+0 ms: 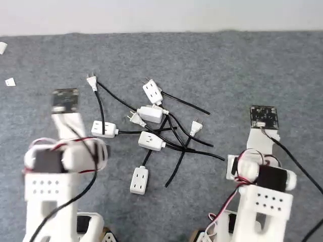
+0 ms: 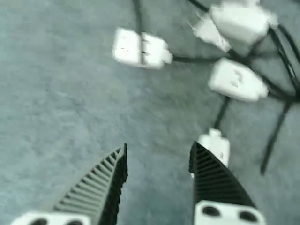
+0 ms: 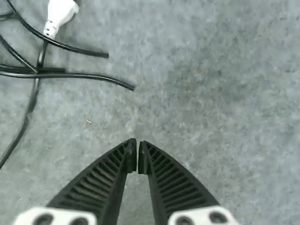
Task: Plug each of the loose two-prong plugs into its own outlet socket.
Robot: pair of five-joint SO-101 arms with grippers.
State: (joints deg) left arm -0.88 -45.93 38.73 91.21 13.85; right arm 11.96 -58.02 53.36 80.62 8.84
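Grey carpet (image 1: 252, 65): white sockets (image 1: 151, 140), loose plugs (image 1: 196, 126), black cords (image 1: 176, 166) tangled. Left gripper (image 2: 158, 147) partly open; right gripper (image 3: 137, 143) closed, empty.

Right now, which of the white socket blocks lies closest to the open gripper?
The socket block at the left edge of the pile. It sits just ahead of the left gripper, while the others lie clearly farther off.

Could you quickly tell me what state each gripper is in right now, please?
Left gripper: open, holding nothing.
Right gripper: closed, holding nothing.
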